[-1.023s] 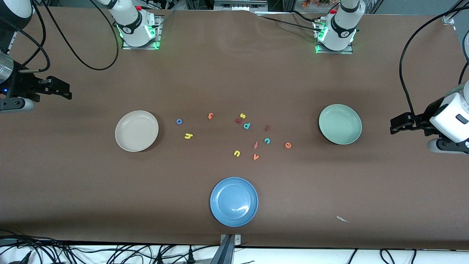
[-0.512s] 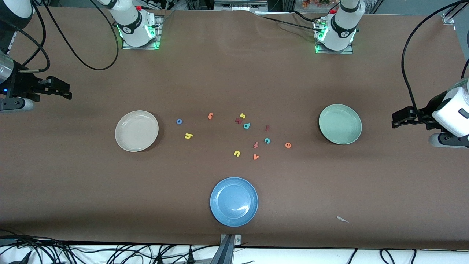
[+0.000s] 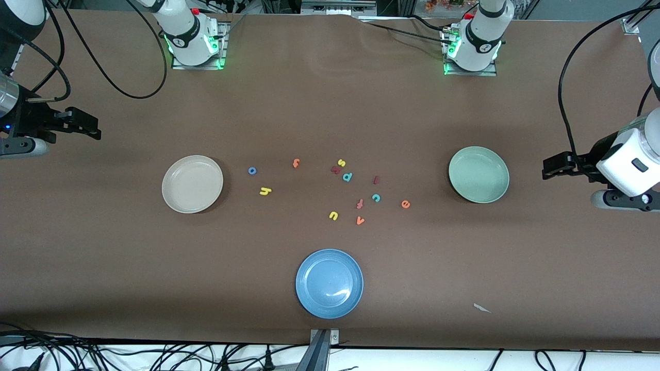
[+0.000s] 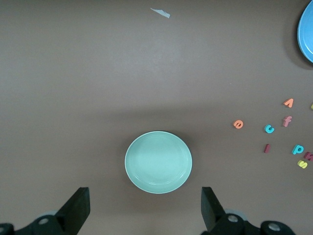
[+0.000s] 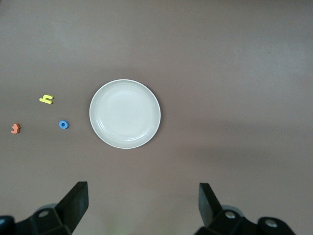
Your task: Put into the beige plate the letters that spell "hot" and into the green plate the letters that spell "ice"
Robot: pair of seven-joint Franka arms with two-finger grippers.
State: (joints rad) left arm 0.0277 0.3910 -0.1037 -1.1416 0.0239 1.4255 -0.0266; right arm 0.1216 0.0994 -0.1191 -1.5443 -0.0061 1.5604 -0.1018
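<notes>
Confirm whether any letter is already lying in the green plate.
No. In the front view the green plate holds nothing, and the teal c and orange e lie on the table.

The only readable characters are the loose foam letters on the table (image 3: 464, 268): o (image 3: 252, 170), h (image 3: 265, 191), t (image 3: 296, 163), s (image 3: 341, 163), p (image 3: 347, 176), i (image 3: 376, 180), c (image 3: 376, 198), e (image 3: 406, 204), u (image 3: 333, 215), v (image 3: 360, 220), f (image 3: 360, 203).
</notes>
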